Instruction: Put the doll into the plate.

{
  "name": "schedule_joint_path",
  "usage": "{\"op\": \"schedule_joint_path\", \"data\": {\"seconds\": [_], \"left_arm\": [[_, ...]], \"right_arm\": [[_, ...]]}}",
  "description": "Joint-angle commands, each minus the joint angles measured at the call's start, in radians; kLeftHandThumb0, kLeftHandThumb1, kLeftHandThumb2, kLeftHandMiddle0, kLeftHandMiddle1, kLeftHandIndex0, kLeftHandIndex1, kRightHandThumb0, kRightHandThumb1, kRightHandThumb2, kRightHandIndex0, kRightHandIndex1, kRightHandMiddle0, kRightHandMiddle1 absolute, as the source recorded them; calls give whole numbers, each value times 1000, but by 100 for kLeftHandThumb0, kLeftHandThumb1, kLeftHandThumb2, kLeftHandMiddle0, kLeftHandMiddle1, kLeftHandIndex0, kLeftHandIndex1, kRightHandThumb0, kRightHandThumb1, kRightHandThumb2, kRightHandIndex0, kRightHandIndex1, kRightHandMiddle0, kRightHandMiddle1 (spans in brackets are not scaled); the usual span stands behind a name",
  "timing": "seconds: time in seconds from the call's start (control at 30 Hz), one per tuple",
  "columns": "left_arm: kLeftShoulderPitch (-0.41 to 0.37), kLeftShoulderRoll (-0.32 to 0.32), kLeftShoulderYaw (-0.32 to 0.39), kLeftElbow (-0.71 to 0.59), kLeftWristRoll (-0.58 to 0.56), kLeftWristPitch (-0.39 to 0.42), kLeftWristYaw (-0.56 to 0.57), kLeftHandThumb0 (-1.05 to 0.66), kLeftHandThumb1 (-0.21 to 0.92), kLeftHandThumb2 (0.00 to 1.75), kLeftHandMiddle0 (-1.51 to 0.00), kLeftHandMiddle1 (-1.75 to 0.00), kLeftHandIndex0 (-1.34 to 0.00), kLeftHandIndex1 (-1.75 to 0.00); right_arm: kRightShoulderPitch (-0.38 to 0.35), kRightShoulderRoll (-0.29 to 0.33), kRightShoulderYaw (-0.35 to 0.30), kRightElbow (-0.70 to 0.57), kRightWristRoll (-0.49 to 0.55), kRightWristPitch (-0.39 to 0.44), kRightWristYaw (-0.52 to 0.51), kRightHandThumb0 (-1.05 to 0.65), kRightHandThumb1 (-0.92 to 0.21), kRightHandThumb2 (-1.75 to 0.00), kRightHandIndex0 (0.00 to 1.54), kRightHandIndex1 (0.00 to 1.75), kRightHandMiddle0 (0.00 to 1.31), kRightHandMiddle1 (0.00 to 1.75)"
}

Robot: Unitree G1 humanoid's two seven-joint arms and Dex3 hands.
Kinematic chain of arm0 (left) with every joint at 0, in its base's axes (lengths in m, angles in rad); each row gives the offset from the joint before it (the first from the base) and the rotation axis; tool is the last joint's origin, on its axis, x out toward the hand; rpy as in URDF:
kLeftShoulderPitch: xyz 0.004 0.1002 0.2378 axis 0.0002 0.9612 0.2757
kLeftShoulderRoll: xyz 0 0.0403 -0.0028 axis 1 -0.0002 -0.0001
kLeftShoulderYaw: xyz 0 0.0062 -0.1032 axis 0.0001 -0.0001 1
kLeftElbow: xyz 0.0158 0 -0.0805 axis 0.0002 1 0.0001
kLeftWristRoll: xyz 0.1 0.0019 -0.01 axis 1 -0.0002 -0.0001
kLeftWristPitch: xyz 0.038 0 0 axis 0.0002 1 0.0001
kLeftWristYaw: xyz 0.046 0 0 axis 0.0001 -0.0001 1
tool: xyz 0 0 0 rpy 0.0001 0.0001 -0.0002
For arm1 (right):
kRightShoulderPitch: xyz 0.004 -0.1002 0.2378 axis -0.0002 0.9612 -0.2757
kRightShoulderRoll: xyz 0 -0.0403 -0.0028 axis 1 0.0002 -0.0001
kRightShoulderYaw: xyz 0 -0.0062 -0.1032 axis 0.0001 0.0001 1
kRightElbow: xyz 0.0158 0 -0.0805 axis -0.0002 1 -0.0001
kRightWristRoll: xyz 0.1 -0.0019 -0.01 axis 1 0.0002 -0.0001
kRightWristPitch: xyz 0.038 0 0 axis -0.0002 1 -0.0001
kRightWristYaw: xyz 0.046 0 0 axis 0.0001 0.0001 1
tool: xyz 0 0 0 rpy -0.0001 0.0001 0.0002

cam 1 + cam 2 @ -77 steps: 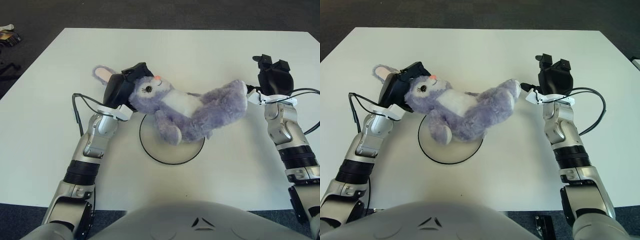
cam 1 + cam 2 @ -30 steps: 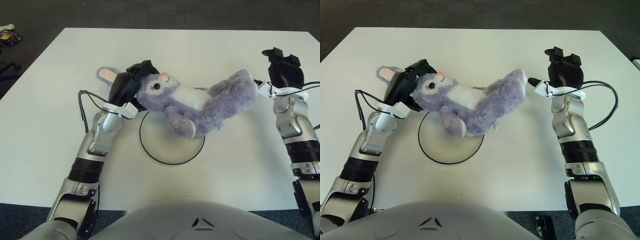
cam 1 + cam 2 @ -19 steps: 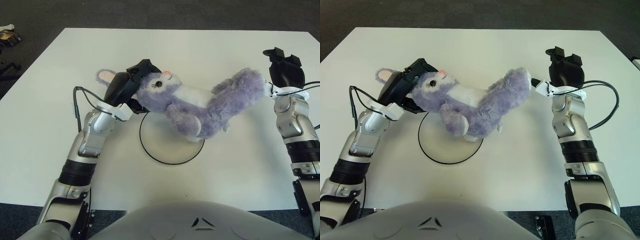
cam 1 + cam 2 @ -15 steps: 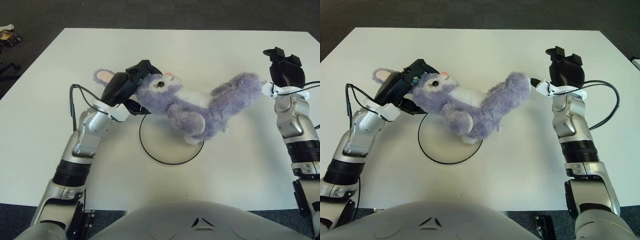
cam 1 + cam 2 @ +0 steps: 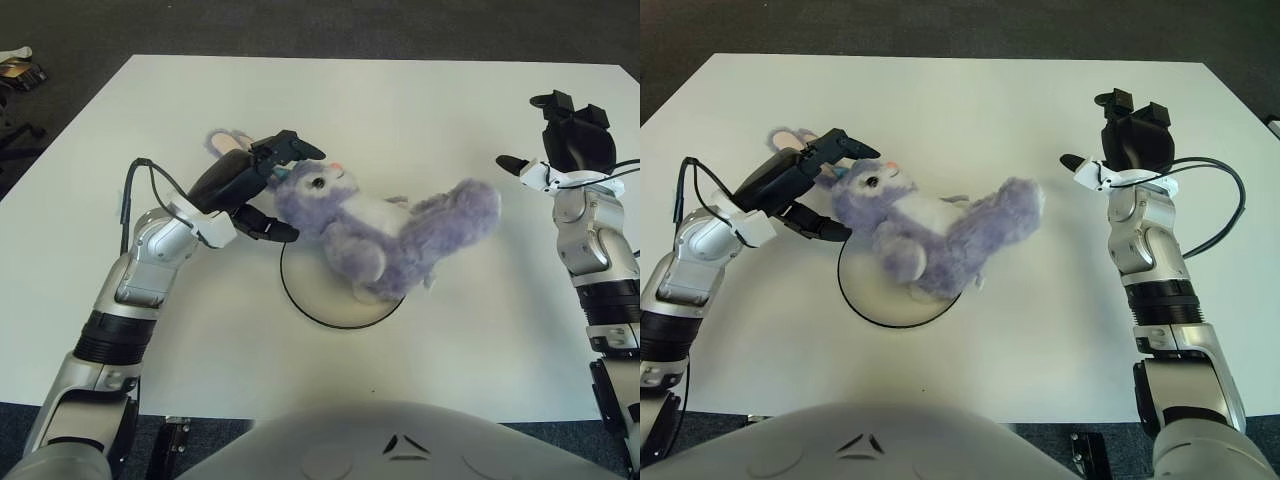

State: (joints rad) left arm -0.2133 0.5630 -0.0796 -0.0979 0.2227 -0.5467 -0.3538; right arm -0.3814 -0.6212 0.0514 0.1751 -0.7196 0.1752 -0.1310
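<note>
Doll [image 5: 385, 232] sprawls across plate [image 5: 310, 305]; left hand [image 5: 262, 187], fingers spread by its head, likely releasing; right hand [image 5: 560, 142] clear, fingers apart.

The left hand [image 5: 262, 185] has let go of the doll [image 5: 375, 230]: its fingers now stand spread beside the doll's head. The right hand [image 5: 565, 150] has drawn clear of the doll's legs. The doll has dropped lower, its body across the plate [image 5: 305, 305].
</note>
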Motion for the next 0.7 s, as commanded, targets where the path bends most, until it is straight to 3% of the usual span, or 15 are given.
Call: {"op": "schedule_joint_path", "data": {"seconds": [0.0,0.33,0.67], "left_arm": [[-27,29,6,25,-15,-42,-28,-85,60,61,-23,-42,0,-87],[-40,52,7,45,-26,-70,-60,-82,60,59,-21,-35,0,-77],[-50,59,15,48,-116,-63,-111,-82,60,61,-23,-32,0,-83]], "right_arm": [[-4,-21,0,-13,-5,-10,4,-57,-65,-70,0,126,0,84],[1,-25,-3,-17,-6,-18,2,-55,-60,-75,0,129,0,88],[4,-34,-1,-17,-8,-32,-10,-57,-61,-75,0,141,0,92]]}}
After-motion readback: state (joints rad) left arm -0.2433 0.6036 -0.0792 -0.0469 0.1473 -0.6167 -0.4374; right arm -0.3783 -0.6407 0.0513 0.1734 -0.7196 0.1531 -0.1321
